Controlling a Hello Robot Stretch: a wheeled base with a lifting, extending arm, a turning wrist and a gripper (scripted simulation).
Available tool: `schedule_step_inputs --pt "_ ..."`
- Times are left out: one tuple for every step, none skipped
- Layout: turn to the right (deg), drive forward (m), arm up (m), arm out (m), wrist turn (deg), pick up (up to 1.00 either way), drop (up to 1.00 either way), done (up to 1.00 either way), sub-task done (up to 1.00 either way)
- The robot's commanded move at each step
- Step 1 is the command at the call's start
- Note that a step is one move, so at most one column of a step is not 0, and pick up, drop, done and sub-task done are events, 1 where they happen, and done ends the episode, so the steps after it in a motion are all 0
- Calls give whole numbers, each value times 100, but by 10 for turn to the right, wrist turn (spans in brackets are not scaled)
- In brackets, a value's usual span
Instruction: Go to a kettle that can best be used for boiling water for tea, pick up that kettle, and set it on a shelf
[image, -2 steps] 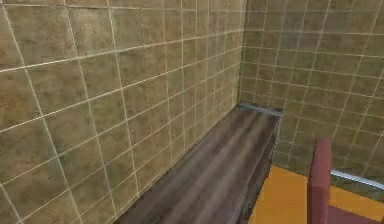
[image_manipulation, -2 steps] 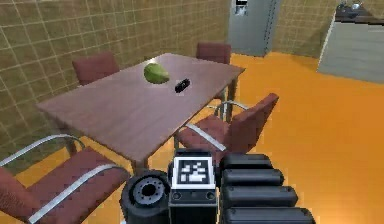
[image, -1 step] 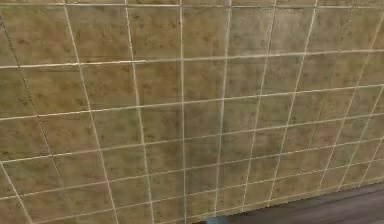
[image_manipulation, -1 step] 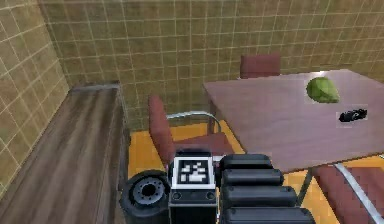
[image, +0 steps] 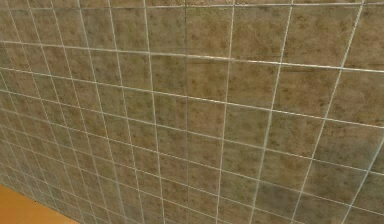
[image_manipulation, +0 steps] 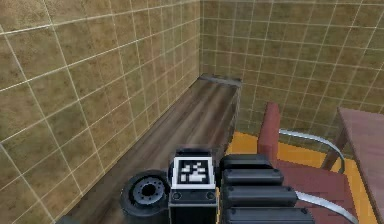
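Bottom middle of the arm side view: the dark arm (image_manipulation: 245, 192); just left sits the gripper (image_manipulation: 146, 196); I cannot tell if its fingers hold anything; past it a long wooden top (image_manipulation: 190, 115) runs up beside the tiled wall (image_manipulation: 80, 70); a red chair (image_manipulation: 275, 130) stands at the right; I cannot tell where the kettle is; it is likely hard, smooth, a bit heavy; best grabbed by its handle.

We face a wall (image: 200, 100); alongside us, a ledge (image_manipulation: 190, 120) hugs the side wall (image_manipulation: 80, 80) (reaching the corner), chair (image_manipulation: 275, 130) to its right.
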Motion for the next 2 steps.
schedule_step_inputs --pt "0 0 0 48 0 0 0 0 0" --pt "0 0 0 0 450 0 0 0 0"
